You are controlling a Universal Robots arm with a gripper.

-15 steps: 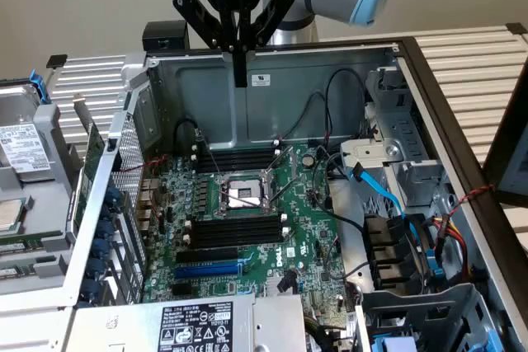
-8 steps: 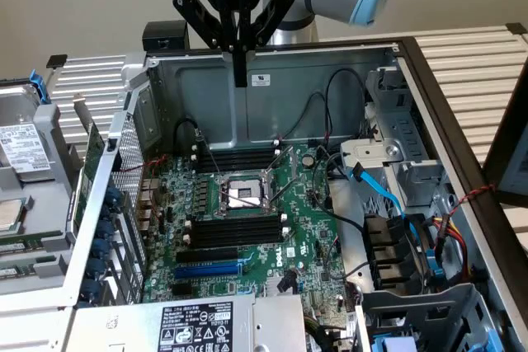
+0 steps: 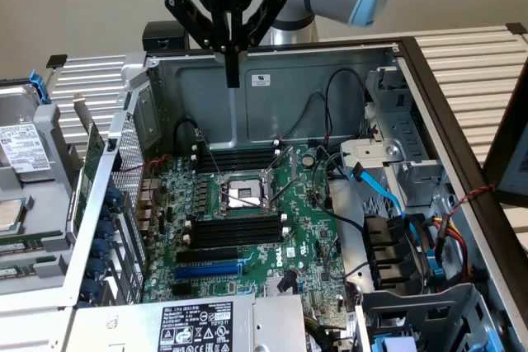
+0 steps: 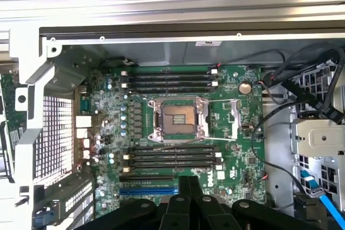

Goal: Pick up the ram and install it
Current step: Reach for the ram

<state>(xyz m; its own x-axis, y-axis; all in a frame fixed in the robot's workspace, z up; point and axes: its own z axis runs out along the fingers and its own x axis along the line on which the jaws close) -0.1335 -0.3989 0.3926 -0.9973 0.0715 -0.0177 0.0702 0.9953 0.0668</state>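
Your gripper hung above the computer case. Its fingers were squeezed shut with nothing in them. The black slots on the big green board were all bare. A thin green stick, likely the ram, stood just outside the case wall on the exterior view's left. You had not picked it up yet.

You have the motherboard lying flat inside the open case. Its socket sits between two banks of memory slots, with the expansion slot before the nearer bank. At the exterior view's right lie cables. Your end effector hangs above the case, well apart from the board.
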